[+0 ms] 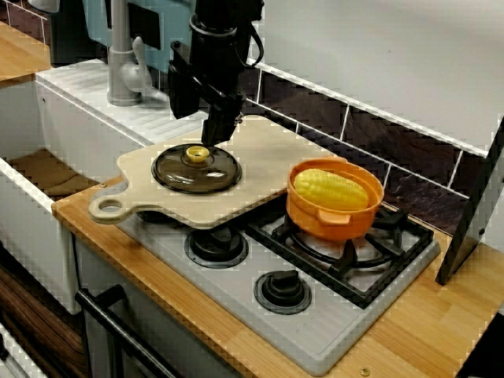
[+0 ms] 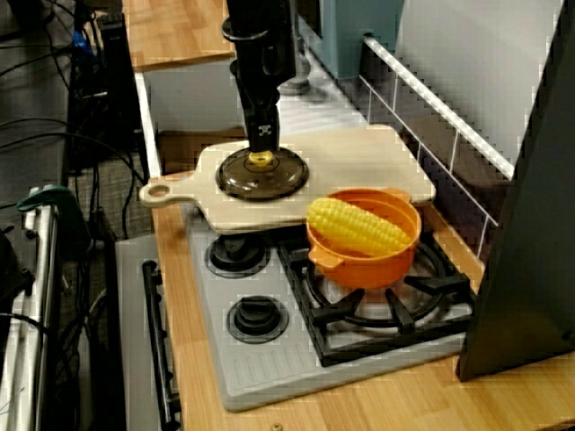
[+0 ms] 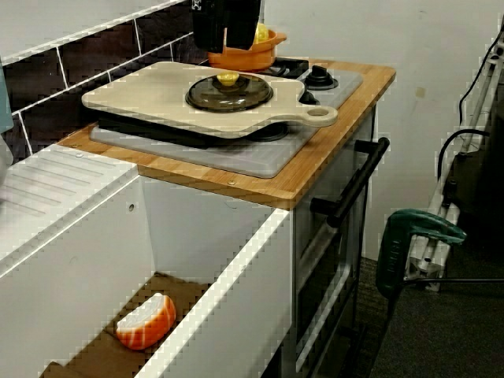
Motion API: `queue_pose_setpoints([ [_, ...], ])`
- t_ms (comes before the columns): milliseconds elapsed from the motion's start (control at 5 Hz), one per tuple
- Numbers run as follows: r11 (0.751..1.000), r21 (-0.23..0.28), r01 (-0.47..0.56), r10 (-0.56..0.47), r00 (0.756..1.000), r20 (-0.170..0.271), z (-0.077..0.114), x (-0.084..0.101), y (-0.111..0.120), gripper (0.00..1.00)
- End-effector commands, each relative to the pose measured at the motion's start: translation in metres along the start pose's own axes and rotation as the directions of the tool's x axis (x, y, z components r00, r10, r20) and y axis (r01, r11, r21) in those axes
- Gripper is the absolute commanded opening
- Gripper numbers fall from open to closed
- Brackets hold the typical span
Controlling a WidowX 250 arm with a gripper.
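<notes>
The gripper [image 2: 262, 144] hangs straight down over the yellow knob [image 1: 198, 153] of a dark glass lid [image 1: 197, 173]. Its tip is just above the knob, and no view shows whether they touch. The fingers are spread apart. In the view from the sink side, the arm is cut off at the top and hides part of the orange pot [image 1: 331, 216].

The lid lies flat on a pale cutting board [image 1: 268, 153], nearer its handle end. The board covers the stove's [image 1: 236, 295] back-left burners, and its looped handle juts past the stove edge over the wooden desk [image 1: 118, 252]. The pot holds an ear of corn [image 1: 331, 189] and sits on the right grate, just beside the board's corner; contact there is unclear.

Open room lies in front of the lid, above the two front control knobs. A faucet [image 1: 122, 71] stands behind, and a dark panel [image 2: 530, 224] blocks the right end. Left of the desk the sink [image 3: 213, 299] drops away, with an orange-and-white piece [image 3: 146, 321] on its floor.
</notes>
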State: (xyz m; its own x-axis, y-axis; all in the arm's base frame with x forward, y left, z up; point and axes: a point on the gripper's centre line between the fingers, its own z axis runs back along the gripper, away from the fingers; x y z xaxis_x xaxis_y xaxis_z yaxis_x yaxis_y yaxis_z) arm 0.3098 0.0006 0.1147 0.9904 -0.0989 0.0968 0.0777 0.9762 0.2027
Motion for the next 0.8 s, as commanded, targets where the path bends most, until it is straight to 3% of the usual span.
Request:
queue_pose_setpoints([
  [0,1.000,0.000,0.000,0.000,1.000,0.000,0.000,0.000,0.000,1.00],
  [200,1.000,-0.026,-0.009,0.009,1.000,0.002,0.002,0.004,0.004,1.00],
  [600,0.992,-0.126,0.015,-0.008,0.998,0.062,0.006,0.009,0.013,1.00],
])
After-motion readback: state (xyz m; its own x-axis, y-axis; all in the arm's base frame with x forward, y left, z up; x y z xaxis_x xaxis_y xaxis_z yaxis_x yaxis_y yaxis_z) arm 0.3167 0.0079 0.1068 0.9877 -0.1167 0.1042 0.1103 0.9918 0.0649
